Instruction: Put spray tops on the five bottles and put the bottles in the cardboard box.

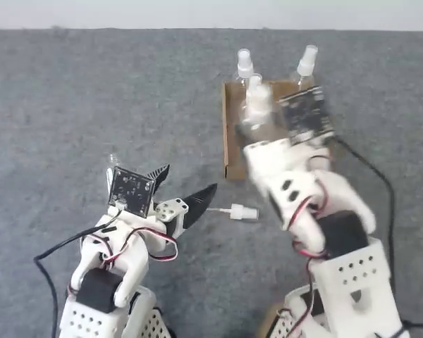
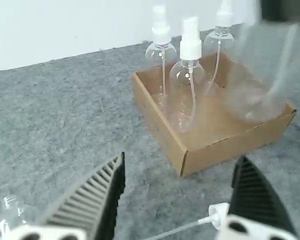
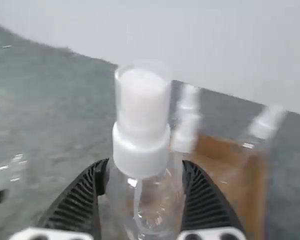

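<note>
R gripper is clamped on a capped bottle. My fingers press both sides of the clear body, and the white spray top stands upright above them. I hold this bottle at the cardboard box. The left wrist view shows it smeared over the box's side away from my L arm, so I can't tell if its base touches the box floor; prob. just above. L gripper is spread wide w/ nothing in it, low over the mat.

Containers:
- Cardboard box: brown, shallow, open-topped. It holds 3 bottles, all upright, each w/ a spray top fitted. Near bottle stands toward the wall facing my L arm. Far bottle 1 and far bottle 2 stand along the far wall.
- Uncapped bottle: clear, bare neck, looks upright. It is on the mat just beside my L gripper, well apart from the box.
- Loose spray top: lies on its side w/ its dip tube, on the mat between L gripper and box.

Surface/room: grey felt-like mat covers the table, w/ a pale wall behind. Black cable trails beside my R arm.
</note>
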Robot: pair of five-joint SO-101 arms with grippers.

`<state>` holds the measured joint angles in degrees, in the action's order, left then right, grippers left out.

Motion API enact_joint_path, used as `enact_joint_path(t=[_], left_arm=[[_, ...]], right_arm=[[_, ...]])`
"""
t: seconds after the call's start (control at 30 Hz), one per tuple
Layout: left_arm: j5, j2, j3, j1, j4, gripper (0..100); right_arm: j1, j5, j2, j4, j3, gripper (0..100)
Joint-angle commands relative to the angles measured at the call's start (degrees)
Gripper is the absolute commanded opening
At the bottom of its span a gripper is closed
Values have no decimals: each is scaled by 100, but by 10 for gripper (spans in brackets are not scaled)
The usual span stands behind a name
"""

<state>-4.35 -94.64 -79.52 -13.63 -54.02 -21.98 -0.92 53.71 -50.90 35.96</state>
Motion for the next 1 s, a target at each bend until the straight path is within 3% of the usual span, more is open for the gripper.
enact_joint_path(t=[0.0, 0.2, 0.33, 0.47, 0.97], left_arm=[[-26, -70, 40, 53, 123, 309], [-26, -70, 31, 70, 123, 154], [-44, -70, 31, 659, 281, 2], [-70, -70, 31, 1099, 404, 12], [-79, -70, -40, 1090, 404, 12]], right_arm=[[980, -193, 207, 4, -448, 6], [1648, -158, -330, 374, -431, 6], [1815, -141, -1095, 954, -440, 6], [1807, 202, -1675, 1393, -440, 6], [1851, 598, -3767, 3477, -404, 6]])
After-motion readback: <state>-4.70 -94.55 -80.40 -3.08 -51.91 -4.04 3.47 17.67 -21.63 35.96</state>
